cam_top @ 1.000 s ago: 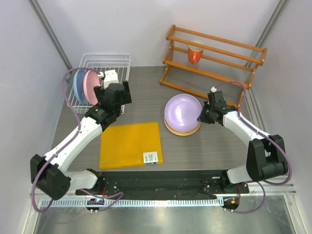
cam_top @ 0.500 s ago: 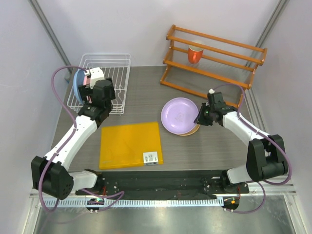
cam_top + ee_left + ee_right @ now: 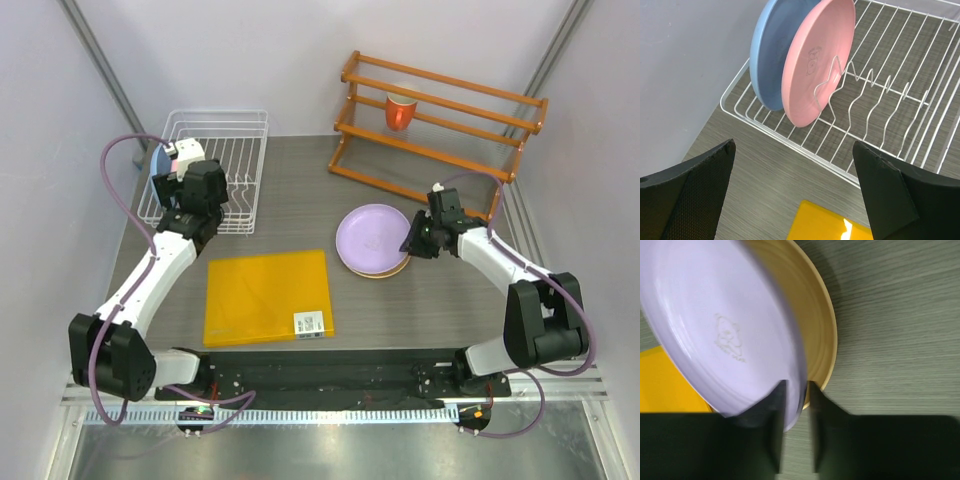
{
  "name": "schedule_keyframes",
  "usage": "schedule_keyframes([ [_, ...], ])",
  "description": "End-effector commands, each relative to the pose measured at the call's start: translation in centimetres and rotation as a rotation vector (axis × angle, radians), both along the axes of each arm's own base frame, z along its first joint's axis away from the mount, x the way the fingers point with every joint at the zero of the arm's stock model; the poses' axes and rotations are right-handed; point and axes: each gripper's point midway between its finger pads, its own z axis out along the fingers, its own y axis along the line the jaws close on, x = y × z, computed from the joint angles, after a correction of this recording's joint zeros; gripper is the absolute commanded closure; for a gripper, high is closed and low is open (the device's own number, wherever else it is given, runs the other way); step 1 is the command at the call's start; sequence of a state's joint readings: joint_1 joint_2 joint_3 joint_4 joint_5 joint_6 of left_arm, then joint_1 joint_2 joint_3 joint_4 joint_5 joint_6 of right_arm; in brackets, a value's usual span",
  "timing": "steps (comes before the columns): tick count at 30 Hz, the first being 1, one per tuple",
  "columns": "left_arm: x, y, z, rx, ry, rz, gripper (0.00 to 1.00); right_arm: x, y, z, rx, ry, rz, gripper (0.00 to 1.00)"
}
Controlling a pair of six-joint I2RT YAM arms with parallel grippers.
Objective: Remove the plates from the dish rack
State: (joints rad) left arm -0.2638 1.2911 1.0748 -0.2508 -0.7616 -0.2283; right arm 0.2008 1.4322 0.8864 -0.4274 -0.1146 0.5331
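Left gripper (image 3: 182, 166): black fingers (image 3: 690, 200) spread as wide as they go, holding nothing, poised just outside the white wire dish rack (image 3: 890, 95).

Round pink plastic plate (image 3: 815, 55) and light blue plate (image 3: 767, 55) stand upright in its slots. This is clear only in the wrist view; from above the arm hides most of both.

Right gripper (image 3: 796, 390): fingers (image 3: 771, 430) barely parted, straddling the rim of the lilac plate (image 3: 372, 230). Cannot tell if they pinch it.

The top view shows it lying offset on the orange-yellow plate (image 3: 392, 270).

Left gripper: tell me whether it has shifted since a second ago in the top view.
Yes. The left gripper has swung left along the white dish rack's near side, from its right corner toward the standing pink plate.
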Motion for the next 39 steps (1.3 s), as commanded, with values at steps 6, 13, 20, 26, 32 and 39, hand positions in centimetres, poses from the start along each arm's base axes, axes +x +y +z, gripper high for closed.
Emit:
schedule_keyframes([
  [6,1.6,0.8,1.6,-0.025,-0.070,0.024,0.00,0.2,-1.1,0.4,-0.060,-0.009,-0.010,0.38],
  [13,3.7,3.1,0.6,0.019,-0.064,0.083,0.01,0.3,-4.6,5.1,-0.221,-0.126,-0.070,0.30],
  [20,6.3,5.1,-0.5,0.081,-0.046,0.147,0.01,0.5,-5.2,7.4,-0.245,-0.182,-0.085,0.24],
  [26,9.1,5.7,-1.6,0.075,-0.037,0.153,0.17,0.7,-5.2,6.5,-0.256,-0.153,-0.077,0.25],
  [32,10.0,6.3,-2.9,0.060,-0.011,0.160,0.23,0.7,-5.4,6.2,-0.264,-0.147,-0.071,0.32],
  [39,9.7,6.7,-2.9,0.062,-0.009,0.165,0.54,0.6,-5.6,6.4,-0.266,-0.153,-0.071,0.45],
])
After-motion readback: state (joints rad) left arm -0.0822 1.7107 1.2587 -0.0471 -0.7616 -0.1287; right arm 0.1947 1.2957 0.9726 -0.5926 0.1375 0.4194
